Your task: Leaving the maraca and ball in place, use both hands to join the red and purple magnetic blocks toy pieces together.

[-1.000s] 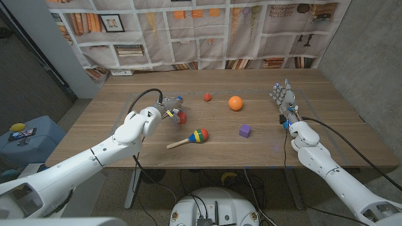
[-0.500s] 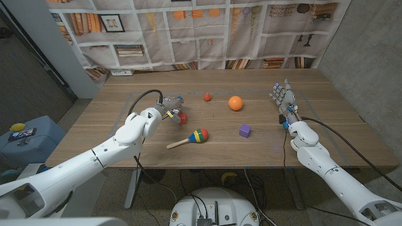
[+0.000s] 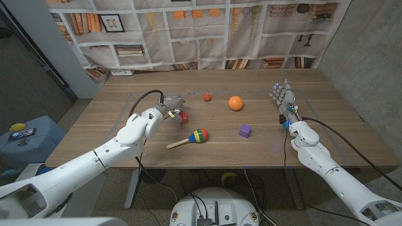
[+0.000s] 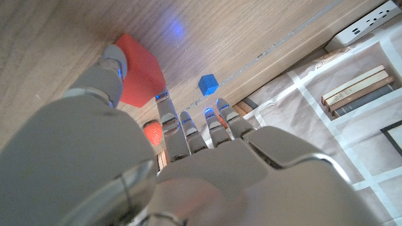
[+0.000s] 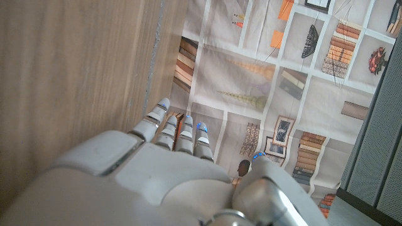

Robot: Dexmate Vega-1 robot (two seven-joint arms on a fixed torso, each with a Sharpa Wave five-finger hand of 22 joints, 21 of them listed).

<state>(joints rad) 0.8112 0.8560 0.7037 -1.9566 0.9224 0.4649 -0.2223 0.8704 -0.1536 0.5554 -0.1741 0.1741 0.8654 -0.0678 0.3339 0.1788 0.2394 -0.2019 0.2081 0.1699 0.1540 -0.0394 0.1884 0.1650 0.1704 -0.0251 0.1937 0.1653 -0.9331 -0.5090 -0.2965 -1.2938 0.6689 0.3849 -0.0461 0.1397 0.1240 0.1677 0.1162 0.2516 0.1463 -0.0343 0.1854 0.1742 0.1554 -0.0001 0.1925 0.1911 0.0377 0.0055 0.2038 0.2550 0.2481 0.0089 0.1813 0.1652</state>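
Wooden tabletop (image 3: 326, 135) carries the maraca (image 3: 190, 139), the orange ball (image 3: 235, 103) and the purple block (image 3: 245, 130) — the left hand (image 3: 168, 108) reaches over the red block (image 3: 183, 116), its fingers (image 4: 168, 119) touching it, not plainly gripping — while the right hand (image 3: 283, 99) stands well apart, fingers spread, holding nothing.

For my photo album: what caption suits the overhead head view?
Left hand reaches the red block; the purple block waits near the idle right hand.
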